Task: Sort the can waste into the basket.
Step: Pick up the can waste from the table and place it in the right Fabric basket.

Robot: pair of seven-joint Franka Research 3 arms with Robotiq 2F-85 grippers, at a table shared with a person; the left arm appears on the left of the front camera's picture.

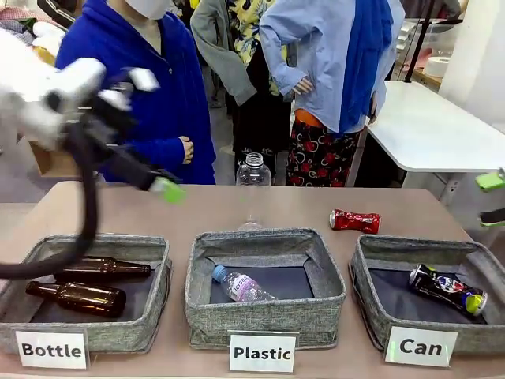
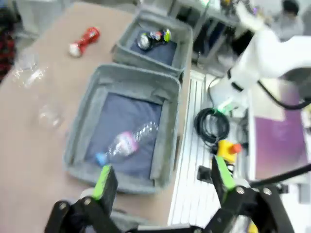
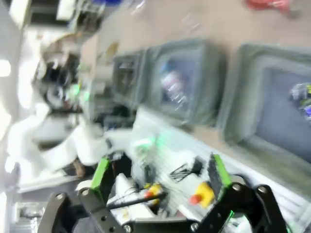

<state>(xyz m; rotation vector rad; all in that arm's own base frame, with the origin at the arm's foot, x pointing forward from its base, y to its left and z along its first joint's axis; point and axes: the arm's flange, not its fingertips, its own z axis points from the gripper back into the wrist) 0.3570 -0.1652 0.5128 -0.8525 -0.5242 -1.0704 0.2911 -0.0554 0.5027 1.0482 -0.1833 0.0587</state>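
A crushed, shiny red can [image 1: 355, 221] lies on the table behind the grey basket [image 1: 369, 298] labelled "Can". A black can [image 1: 447, 289] with coloured print lies on that basket's dark floor. My left gripper [image 1: 162, 186] hangs open and blurred above the table's left part, far from both cans. In the left wrist view the open left gripper [image 2: 163, 179] holds nothing, with the red can [image 2: 84, 41] and the black can [image 2: 153, 38] far off. My right gripper [image 1: 491, 197] stands open at the right edge. The open right gripper [image 3: 160, 177] is empty, and the basket [image 3: 238, 97] lies ahead.
The "Plastic" bin [image 1: 201, 300] holds a clear bottle [image 1: 241, 286]. The "Bottle" bin [image 1: 158, 308] holds two brown glass bottles [image 1: 79, 297]. A clear plastic bottle [image 1: 252, 170] stands at the table's far edge. People stand close behind the table. A white table [image 1: 426, 126] stands at the back right.
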